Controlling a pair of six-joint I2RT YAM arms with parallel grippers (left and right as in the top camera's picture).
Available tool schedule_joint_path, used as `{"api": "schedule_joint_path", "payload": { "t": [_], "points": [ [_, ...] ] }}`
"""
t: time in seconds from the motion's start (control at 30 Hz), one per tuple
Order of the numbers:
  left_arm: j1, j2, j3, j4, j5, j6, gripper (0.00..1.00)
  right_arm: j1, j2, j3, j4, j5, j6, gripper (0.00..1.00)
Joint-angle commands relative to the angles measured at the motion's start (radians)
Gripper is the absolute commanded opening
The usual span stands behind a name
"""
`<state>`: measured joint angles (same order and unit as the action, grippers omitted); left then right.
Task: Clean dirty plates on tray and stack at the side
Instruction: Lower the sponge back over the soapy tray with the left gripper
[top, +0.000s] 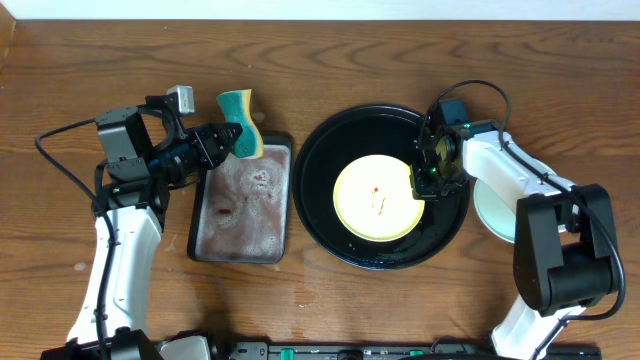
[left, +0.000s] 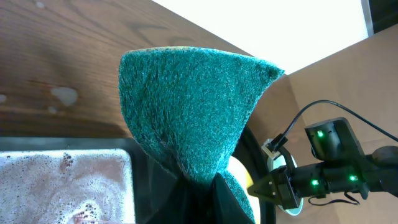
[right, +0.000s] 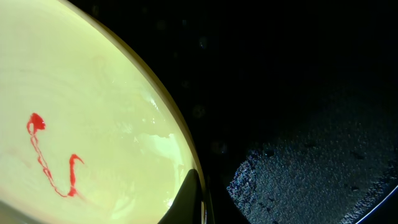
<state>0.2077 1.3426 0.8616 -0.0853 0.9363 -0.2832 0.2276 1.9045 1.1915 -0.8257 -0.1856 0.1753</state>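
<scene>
The pale yellow plate (top: 372, 195) with a thin red smear (right: 50, 155) lies in the black tray (top: 320, 160). My right gripper (top: 422, 178) is shut on the plate's right rim. In the right wrist view one finger (right: 191, 202) lies on the rim and the other is hidden. My left gripper (top: 228, 138) is shut on a teal and yellow sponge (top: 240, 120) and holds it above the far end of the grey tray. The sponge's teal face fills the middle of the left wrist view (left: 193, 112). A mint-blue plate (top: 492, 215) lies on the table right of the black tray, partly under my right arm.
The rectangular grey tray (top: 240, 257) holds foamy, reddish water and stands left of the black tray. The black tray's floor is wet (right: 298, 168). The table's far edge meets a white wall.
</scene>
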Motion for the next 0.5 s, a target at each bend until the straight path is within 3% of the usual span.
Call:
{"api": "schedule_joint_path", "payload": {
  "t": [0.0,0.27,0.47],
  "points": [
    [0.003,-0.011,0.015,0.005,0.005,0.025,0.07,0.01,-0.002,-0.012,0.003,0.009,-0.008,0.01],
    [-0.011,-0.011,0.015,0.002,-0.013,0.025,0.07,0.01,-0.002,-0.012,0.004,0.009,-0.008,0.01],
    [-0.101,-0.002,0.015,-0.086,-0.291,0.03,0.07,0.01,-0.002,-0.012,0.003,0.009,-0.008,0.01]
  ]
}}
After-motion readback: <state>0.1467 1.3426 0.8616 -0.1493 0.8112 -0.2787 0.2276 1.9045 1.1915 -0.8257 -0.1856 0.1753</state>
